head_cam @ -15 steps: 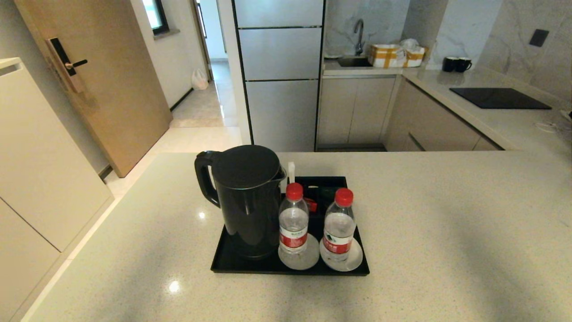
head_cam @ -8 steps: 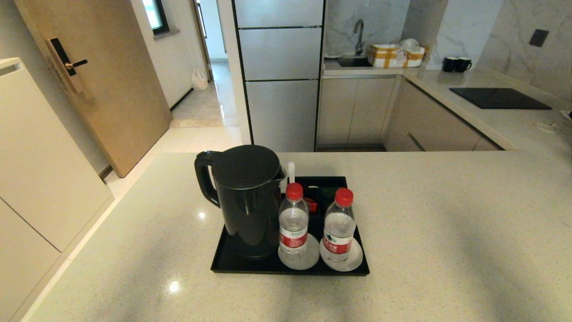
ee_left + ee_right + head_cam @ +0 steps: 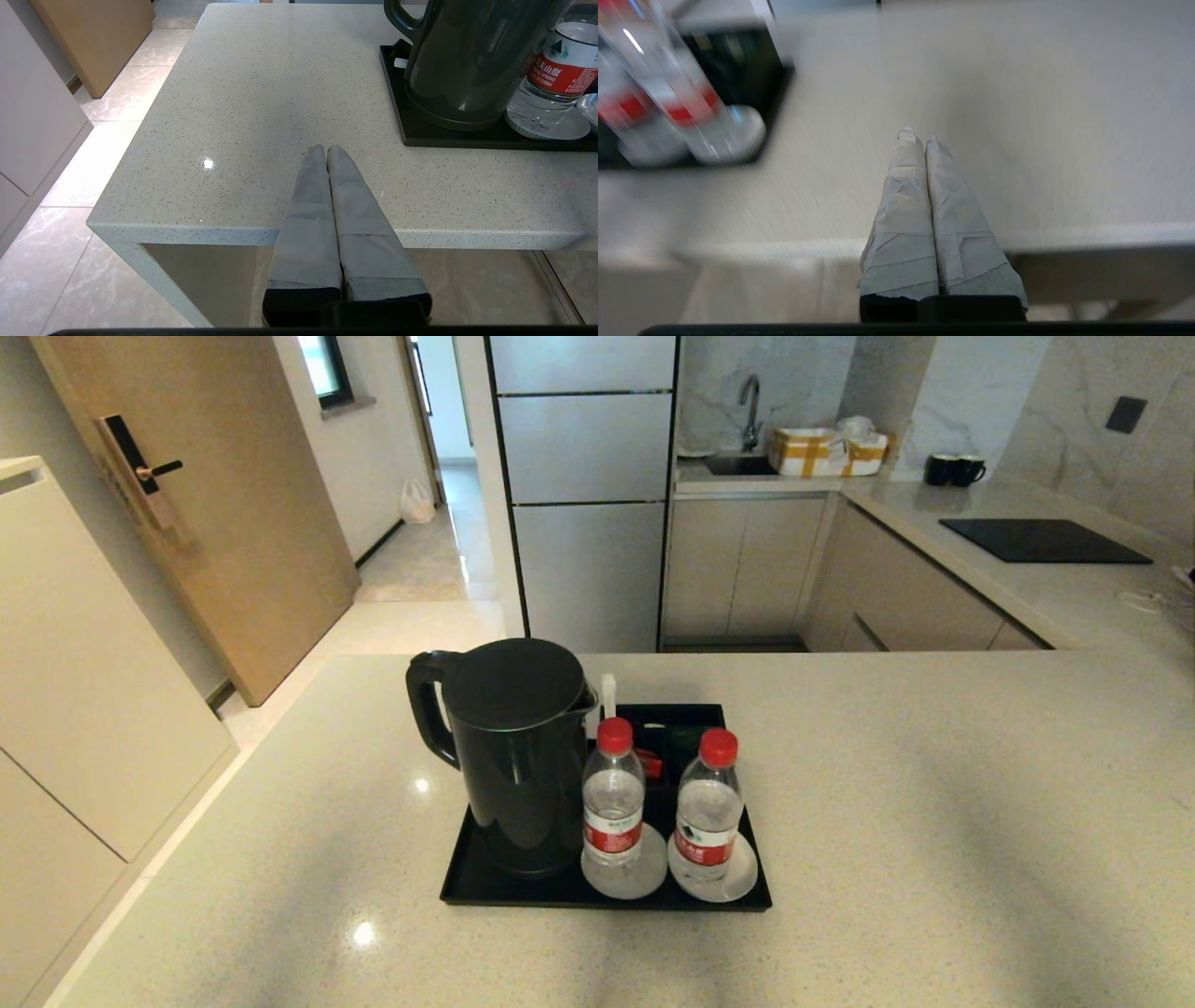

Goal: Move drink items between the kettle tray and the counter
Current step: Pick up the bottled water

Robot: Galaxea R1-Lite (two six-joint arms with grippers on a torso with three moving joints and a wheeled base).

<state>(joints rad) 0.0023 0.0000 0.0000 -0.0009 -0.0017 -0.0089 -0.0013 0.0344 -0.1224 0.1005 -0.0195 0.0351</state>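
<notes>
Nothing on the counter has shifted since the earlier head frames: the tall black electric kettle (image 3: 509, 756) with its lid and loop handle stands on the left part of the flat black rectangular kettle tray (image 3: 523, 893), and the two small clear plastic water bottles with red caps, one just beside the kettle (image 3: 612, 798) and one to its right (image 3: 709, 807), each sit on a small round white saucer (image 3: 644, 882) along the tray's near edge. The tray rests near the middle of the broad, glossy, speckled beige stone counter (image 3: 934, 821).

Neither arm shows from the head. The left gripper (image 3: 325, 148) hangs low at the counter's near edge, well left of the tray, padded fingers pressed together, empty. The right gripper (image 3: 916, 135) hangs near that edge to the right of the tray, fingers also together and empty; that picture is smeared, which suggests the arm is on the move.

The step in hand looks like the first reach, probably for the right-hand bottle. To do it well, the gripper should part its fingers before closing in, come from the open counter side, take the bottle at its label, and lift straight up so the saucer stays put and the neighbouring bottle is not knocked.

Only the head view shows both whole caps, the kettle's lid and the sachets behind the bottles. Only the wrist views show the grippers and the counter's front edge.
</notes>
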